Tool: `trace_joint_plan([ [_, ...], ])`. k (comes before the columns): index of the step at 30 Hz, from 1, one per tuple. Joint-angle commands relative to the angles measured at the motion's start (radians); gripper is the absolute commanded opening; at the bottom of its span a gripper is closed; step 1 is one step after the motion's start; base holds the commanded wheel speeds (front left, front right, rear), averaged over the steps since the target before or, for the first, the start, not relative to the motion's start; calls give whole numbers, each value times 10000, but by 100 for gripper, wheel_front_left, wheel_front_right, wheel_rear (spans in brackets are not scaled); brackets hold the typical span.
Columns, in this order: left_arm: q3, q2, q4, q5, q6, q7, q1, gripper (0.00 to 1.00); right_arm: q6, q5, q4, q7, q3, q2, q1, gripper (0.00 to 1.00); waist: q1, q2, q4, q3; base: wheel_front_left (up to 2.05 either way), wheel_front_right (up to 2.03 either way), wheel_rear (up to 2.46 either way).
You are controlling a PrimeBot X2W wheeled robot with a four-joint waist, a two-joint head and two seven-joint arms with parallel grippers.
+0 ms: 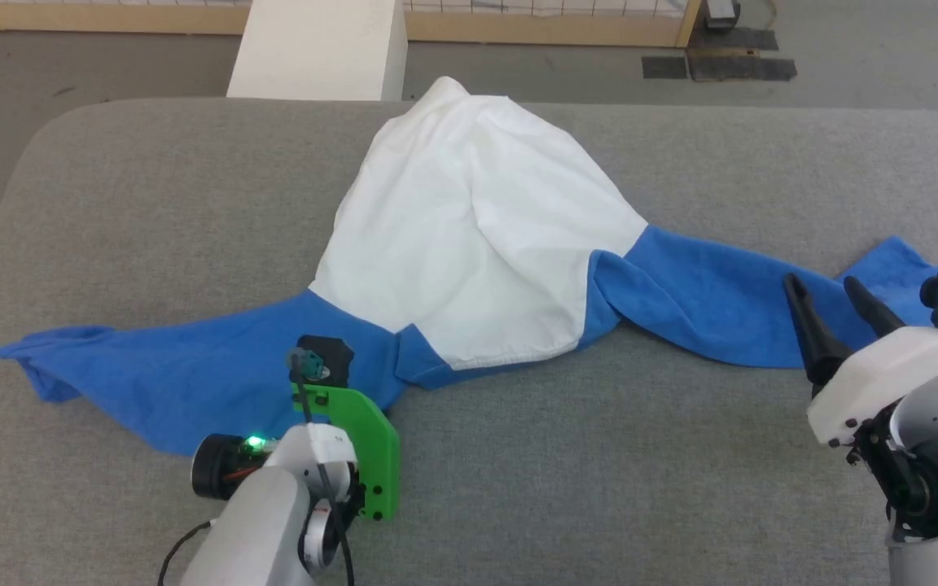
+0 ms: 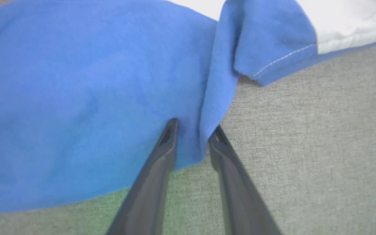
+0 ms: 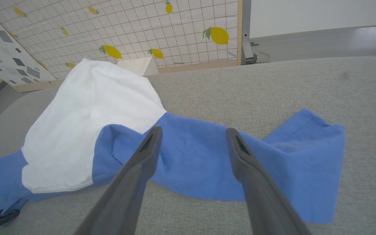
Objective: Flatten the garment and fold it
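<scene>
The shirt is lying on the table, sleeves at 8 and 3 o'clock. The left gripper is straddling a sleeve fold, grip unclear; the right gripper is hovering spread at 3 o'clock.

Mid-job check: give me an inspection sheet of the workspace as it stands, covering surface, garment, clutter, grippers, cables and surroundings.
Surface: grey fabric-covered table, no stains seen.
Job's things: garment lies bunched, its white body humped in the middle and a blue sleeve stretched out to each side; not flat, not folded.
Clutter: nothing seen on the table.
Grippers: left gripper is down at the near edge of the left sleeve, fingers either side of a blue fold; whether it clamps cannot be told. The right gripper is open above the right sleeve, holding nothing.
Cables: thin dark cable runs along the left wrist, clear of the cloth.
Surroundings: white box beyond the far edge; lemon-patterned panel; grey floor.
</scene>
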Motion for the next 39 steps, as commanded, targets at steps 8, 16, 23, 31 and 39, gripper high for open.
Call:
trace_joint_plan([
  [8, 454, -174, -389, -569, 219, -659, 217, 0, -13, -532, -138, 627, 1064, -520, 122, 100, 1, -1, 230, 210, 0, 0, 0],
  [16, 1272, -266, -1602, -997, 830, -1529, 537, 0, -13, -1412, 580, 1738, 3688, -1830, -728, 100, 1, -1, 562, 558, 0, 0, 0],
  [23, 1041, -420, -2073, -1067, 895, -1703, 492, 0, -13, -1965, 2344, 1477, 4424, -1907, -1956, 100, 1, -1, 1017, 1211, 0, 0, 0],
  [31, 951, -504, -2046, -1163, 923, -1972, 444, 0, -13, -1782, 3178, 1077, 4530, -1860, -2387, 0, 1, -1, 1114, 1396, 0, 0, 0],
  [39, 1141, -440, -2032, -1293, 872, -2447, 408, 0, -13, -1090, 2993, 750, 4395, -1992, -2454, 0, 1, -1, 977, 859, 0, 0, 0],
])
